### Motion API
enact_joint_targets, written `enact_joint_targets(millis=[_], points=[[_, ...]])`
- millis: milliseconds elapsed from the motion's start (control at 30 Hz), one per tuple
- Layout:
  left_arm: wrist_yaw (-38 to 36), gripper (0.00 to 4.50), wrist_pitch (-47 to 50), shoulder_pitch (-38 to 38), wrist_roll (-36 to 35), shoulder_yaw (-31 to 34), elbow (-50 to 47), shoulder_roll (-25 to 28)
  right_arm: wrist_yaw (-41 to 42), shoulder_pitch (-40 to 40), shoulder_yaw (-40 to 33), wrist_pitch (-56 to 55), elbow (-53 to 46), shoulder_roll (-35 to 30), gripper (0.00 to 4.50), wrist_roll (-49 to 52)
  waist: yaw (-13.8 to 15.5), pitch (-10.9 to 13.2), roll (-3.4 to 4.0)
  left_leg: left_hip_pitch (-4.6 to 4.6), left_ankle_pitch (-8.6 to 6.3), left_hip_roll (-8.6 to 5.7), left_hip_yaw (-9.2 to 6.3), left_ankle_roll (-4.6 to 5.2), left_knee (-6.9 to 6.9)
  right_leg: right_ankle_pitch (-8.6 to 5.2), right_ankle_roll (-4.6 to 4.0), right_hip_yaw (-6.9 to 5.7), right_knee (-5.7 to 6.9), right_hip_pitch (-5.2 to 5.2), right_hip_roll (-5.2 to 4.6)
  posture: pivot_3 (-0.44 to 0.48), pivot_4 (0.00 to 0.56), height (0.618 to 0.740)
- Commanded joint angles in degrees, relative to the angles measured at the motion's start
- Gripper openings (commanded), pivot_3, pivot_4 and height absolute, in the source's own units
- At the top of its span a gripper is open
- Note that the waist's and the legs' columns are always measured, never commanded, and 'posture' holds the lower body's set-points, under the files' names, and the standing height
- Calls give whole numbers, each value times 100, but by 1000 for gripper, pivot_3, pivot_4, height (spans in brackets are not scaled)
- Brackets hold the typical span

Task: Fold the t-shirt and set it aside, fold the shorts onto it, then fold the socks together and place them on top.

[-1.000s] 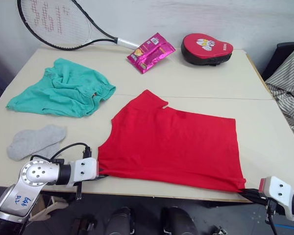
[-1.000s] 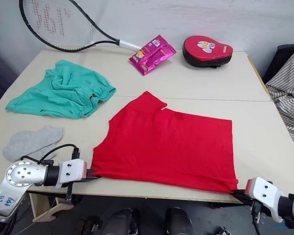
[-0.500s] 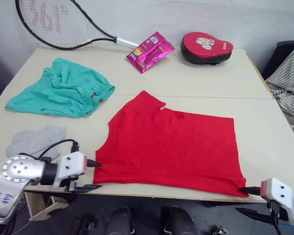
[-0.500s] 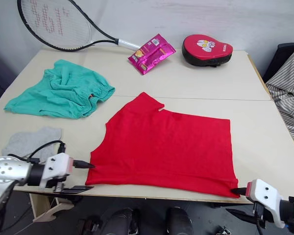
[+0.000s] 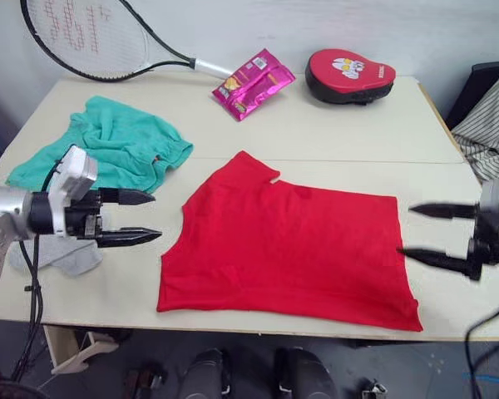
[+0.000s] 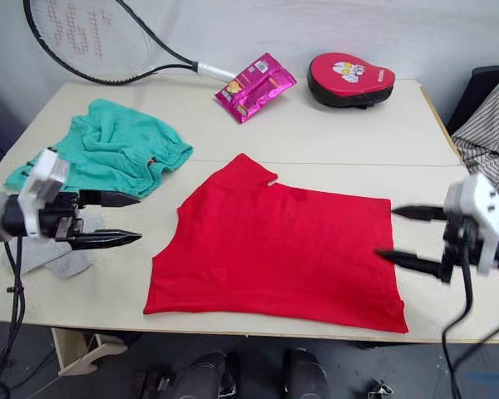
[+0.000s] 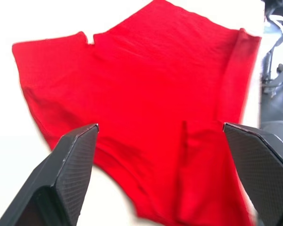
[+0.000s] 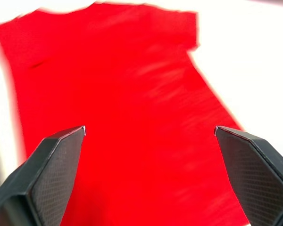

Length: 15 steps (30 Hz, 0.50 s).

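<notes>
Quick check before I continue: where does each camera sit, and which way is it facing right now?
Head stereo pair: on the head, looking forward and down over the table; left gripper and right gripper show, both open, either side of the t-shirt.
Left wrist: looks along its two fingers across the t-shirt.
Right wrist: looks along its fingers across the t-shirt from the opposite side.
Shared: the t-shirt, flat on the table.
</notes>
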Motion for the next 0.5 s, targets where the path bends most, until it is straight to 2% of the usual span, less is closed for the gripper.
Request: enact_joint_targets(millis=[33,133,200,300,367,500], points=[[624,4454,-880,-1098,962,-604,1320,-737,-386,-1188,891,-695,1482,386,4462,-1025,15,8,-13,-17,5,-2,9,7,10,3,6,0,5,-14,4,0,150,740],[919,4454,-1781,-1916,1783,-1115,2708,-1390,-319,-2171,1594,-1324,2934,673,4462,-1854,31,10,-20,-92,42,-20,25,35,35,19,34,12,41,-82,0,0,150,740],[1395,4454,-2219,-2547,2175,-1267,3858,-1947,-341,-2830,1902,-1527,3923,906,4462,-2227,21,15,-28,-94,44,-31,49,48,42,26,47,7,61,-89,5,0,150,740],[1975,4454,-2614,-3209,2530,-1298,5157,-2545,-189,-3412,2148,-1805,4972,1101,4462,-2592,-1,28,-46,-97,53,-46,77,80,38,46,85,4,55,-98,3,0,150,740],[2409,4454,-2849,-3542,2749,-1295,5827,-2832,-100,-3678,2261,-1968,5518,1173,4462,-2796,-11,32,-53,-98,47,-54,89,97,47,56,103,15,52,-98,-5,0,150,740],[3066,4454,-2928,-3973,2870,-1083,6571,-3182,-27,-4072,2350,-2111,6412,1204,4462,-3109,-48,35,-58,-98,40,-59,105,113,55,66,120,33,46,-98,-18,0,150,740]])
